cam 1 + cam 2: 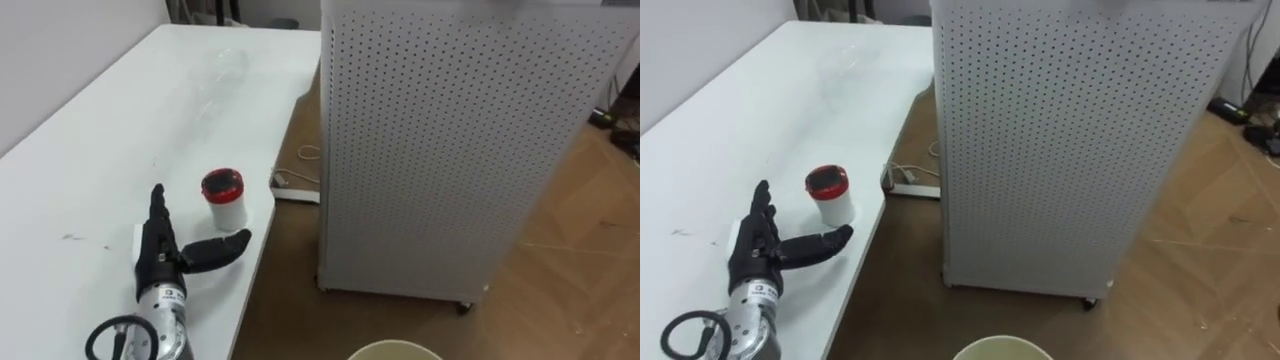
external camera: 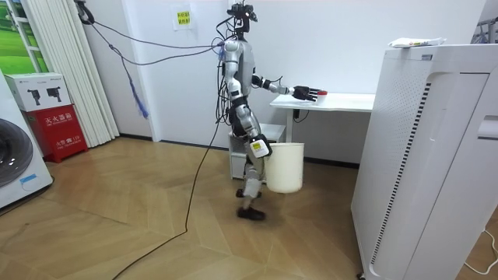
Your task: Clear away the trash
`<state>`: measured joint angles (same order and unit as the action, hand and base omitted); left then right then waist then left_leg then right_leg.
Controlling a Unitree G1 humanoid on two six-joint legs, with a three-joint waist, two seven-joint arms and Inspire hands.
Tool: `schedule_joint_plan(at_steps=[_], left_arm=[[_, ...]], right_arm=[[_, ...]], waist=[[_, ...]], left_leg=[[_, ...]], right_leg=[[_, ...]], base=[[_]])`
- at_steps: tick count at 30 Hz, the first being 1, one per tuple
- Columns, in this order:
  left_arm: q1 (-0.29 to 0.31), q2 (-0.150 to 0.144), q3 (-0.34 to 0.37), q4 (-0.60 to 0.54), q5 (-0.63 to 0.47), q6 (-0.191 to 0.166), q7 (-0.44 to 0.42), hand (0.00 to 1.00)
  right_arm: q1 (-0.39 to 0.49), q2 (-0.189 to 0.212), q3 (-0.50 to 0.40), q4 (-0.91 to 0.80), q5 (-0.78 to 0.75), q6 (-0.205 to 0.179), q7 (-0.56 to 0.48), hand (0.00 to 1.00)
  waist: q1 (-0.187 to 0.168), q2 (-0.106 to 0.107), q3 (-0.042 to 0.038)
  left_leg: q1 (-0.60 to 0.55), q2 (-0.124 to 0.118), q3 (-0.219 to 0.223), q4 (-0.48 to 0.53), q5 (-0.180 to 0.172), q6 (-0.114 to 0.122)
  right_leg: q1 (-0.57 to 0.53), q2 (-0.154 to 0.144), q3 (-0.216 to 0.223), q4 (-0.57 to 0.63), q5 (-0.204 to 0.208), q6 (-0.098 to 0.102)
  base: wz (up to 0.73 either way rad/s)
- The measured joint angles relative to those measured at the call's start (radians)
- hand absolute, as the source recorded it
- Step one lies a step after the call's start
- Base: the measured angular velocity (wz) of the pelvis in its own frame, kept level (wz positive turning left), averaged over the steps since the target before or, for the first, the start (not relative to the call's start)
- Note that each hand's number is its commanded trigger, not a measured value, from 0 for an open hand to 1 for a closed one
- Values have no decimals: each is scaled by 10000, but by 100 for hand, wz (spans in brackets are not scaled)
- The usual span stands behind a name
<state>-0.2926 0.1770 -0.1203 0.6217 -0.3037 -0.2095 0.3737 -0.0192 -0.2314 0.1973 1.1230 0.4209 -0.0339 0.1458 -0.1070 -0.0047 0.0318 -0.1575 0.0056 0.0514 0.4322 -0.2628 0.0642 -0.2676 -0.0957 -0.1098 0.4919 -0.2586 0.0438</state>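
Note:
A small white cup with a red lid (image 1: pixel 223 199) (image 1: pixel 830 194) stands upright near the right edge of the white table (image 1: pixel 120 130). My left hand (image 1: pixel 160 248) (image 1: pixel 758 250) lies open on the table just short of the cup and to its left. Its fingers are straight and its thumb points toward the cup's base without touching it. In the room view I stand at the table's end with the left hand (image 2: pixel 306 93) stretched out over it. My right hand (image 2: pixel 260 146) hangs at my hip, shut on the rim of a white bucket (image 2: pixel 285 167) held off the floor. The bucket's rim (image 1: pixel 393 350) shows below me.
A tall white perforated cabinet (image 1: pixel 450 150) (image 2: pixel 428 155) stands close to the table's right, leaving a narrow strip of wooden floor. A white table foot and a cable show there. A washing machine (image 2: pixel 19 167) and a red box (image 2: pixel 61 131) stand far off.

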Motion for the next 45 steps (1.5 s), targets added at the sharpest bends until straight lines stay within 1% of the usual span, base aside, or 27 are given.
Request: schedule_joint_plan(at_steps=[1,2,3,4,5,6,8,9,10,11,12,13,16,18,22,23,24,25,27,30,32,33,36,39,40,42,45], left_arm=[[3,0,2,9,0,44,-15,0],[14,-1,5,61,5,92,-60,0],[14,21,4,83,5,116,-115,0],[17,27,0,89,3,115,-128,0],[23,26,-4,160,11,103,-145,0],[28,34,-8,252,18,93,-137,0],[32,43,8,243,16,-12,-92,0],[32,63,22,244,22,-19,-67,0],[32,64,48,247,21,-21,-53,0],[31,69,130,297,22,-82,-27,0],[31,70,221,378,22,-205,-21,0],[31,71,246,399,22,-260,-18,0],[16,78,262,484,87,-674,16,0],[-3,78,250,591,76,-835,77,0],[-5,82,239,784,94,-1105,161,0],[-9,88,239,852,94,-1211,165,0],[-64,89,225,903,95,-1263,164,60],[-133,89,197,956,97,-1282,164,100],[-313,87,167,1089,88,-1402,187,100],[-347,91,183,1162,89,-1463,430,100],[-437,165,222,1369,38,-1470,557,100],[-560,276,296,1563,-62,-1457,569,100],[-866,413,438,1945,-200,-1338,579,100],[-1020,426,441,2158,-227,-1252,585,100],[-1031,427,441,2177,-255,-1252,592,100],[-1043,484,423,2243,-418,-1216,605,100],[-1040,429,392,2245,-416,-1169,603,100]], right_arm=[[15,1,-44,23,30,-2,1,100],[51,2,-137,88,50,-55,16,100],[60,-3,-146,174,45,-96,18,100],[53,-3,-144,252,45,-116,18,100],[9,10,-96,410,35,-174,40,100],[-30,13,6,409,31,-181,52,100],[-39,-3,184,397,17,-213,75,100],[-102,-26,248,406,15,-211,79,100],[-131,-37,291,416,15,-213,80,100],[-223,-53,445,434,23,-229,96,100],[-275,-43,586,435,19,-307,107,100],[-290,-26,601,447,22,-321,112,100],[-334,-34,535,458,-41,-326,129,100],[-342,-44,542,457,-40,-327,149,100],[-338,-86,546,479,-32,-337,193,100],[-335,-84,546,494,-34,-357,207,100],[-319,-84,542,494,-32,-408,208,100],[-315,-85,540,492,-32,-414,208,100],[-333,-84,541,413,-32,-416,206,100],[-302,-85,554,409,-31,-418,199,100],[-251,-85,543,399,-22,-418,192,100],[-234,-84,526,391,-21,-429,193,100],[-151,-84,527,345,32,-447,192,100],[-113,-84,539,345,113,-445,177,100],[-113,-83,539,345,121,-445,176,100],[-115,-72,567,351,121,-448,180,100],[-99,-73,570,421,119,-476,189,100]], waist=[[-9,-22,-15],[-39,-30,-48],[1,-11,-104],[9,28,-124],[99,85,-161],[191,103,-172],[266,68,-183],[320,44,-169],[337,36,-164],[350,11,-148],[348,-74,-94],[332,-94,-89],[167,-184,-52],[121,-222,-66],[12,-233,-72],[-10,-230,-86],[-23,-245,-85],[-22,-231,-95],[-16,-259,-115],[-30,-263,-119],[-34,-256,-122],[-38,-255,-123],[-73,-251,-126],[-138,-240,-129],[-138,-240,-129],[-245,-237,-127],[-259,-221,-121]], left_leg=[[40,-2,-39,67,-87,-57],[128,41,-179,202,-247,-258],[234,140,-221,342,-377,-443],[291,229,-211,398,-463,-533],[427,438,-135,435,-551,-678],[573,640,-95,443,-618,-811],[704,841,-70,441,-601,-947],[787,931,54,409,-561,-1008],[822,988,133,382,-532,-1059],[872,1102,293,330,-512,-1096],[881,1217,367,275,-474,-1164],[874,1237,373,258,-450,-1202],[785,1367,454,5,-331,-1403],[808,1387,500,-107,-274,-1492],[841,1385,573,-288,-258,-1521],[839,1374,589,-348,-257,-1521],[821,1363,608,-394,-253,-1523],[797,1356,612,-423,-249,-1529],[626,1308,640,-446,-195,-1497],[613,1211,797,-569,-80,-1410],[620,1173,848,-591,-58,-1373],[628,1162,876,-610,-49,-1358],[660,1112,902,-733,18,-1278],[760,1017,988,-962,101,-1177],[779,1007,1015,-992,103,-1173],[906,965,1038,-1091,120,-1144],[1045,894,1038,-1259,149,-1096]], right_leg=[[-31,-24,80,-420,281,-7],[-5,-63,11,-637,852,-43],[199,-3,-198,-641,1143,-194],[289,66,-306,-590,1168,-240],[457,269,-408,-604,1092,-477],[600,399,-591,-591,969,-645],[797,559,-754,-574,781,-815],[905,624,-800,-604,674,-894],[945,650,-825,-632,624,-929],[1013,716,-882,-680,543,-1013],[1090,766,-1020,-750,492,-1098],[1112,778,-1076,-772,464,-1137],[1100,781,-1453,-794,318,-1273],[1095,788,-1498,-823,301,-1297],[1083,777,-1536,-848,302,-1297],[1070,766,-1539,-853,310,-1284],[1040,766,-1536,-885,328,-1254],[1017,765,-1536,-901,339,-1239],[835,718,-1527,-918,420,-1208],[778,591,-1546,-963,509,-1160],[774,545,-1548,-970,529,-1125],[777,538,-1542,-1007,549,-1093],[859,521,-1528,-1201,656,-1018],[952,446,-1527,-1351,734,-908],[968,435,-1524,-1372,744,-891],[1133,428,-1533,-1554,786,-827],[1294,405,-1537,-1655,830,-753]], base=[[36],[31],[32],[25],[12],[5],[12],[17],[11],[11],[14],[26],[35],[11],[3],[3],[6],[7],[2],[-1],[5],[5],[4],[4],[4],[4],[2]])
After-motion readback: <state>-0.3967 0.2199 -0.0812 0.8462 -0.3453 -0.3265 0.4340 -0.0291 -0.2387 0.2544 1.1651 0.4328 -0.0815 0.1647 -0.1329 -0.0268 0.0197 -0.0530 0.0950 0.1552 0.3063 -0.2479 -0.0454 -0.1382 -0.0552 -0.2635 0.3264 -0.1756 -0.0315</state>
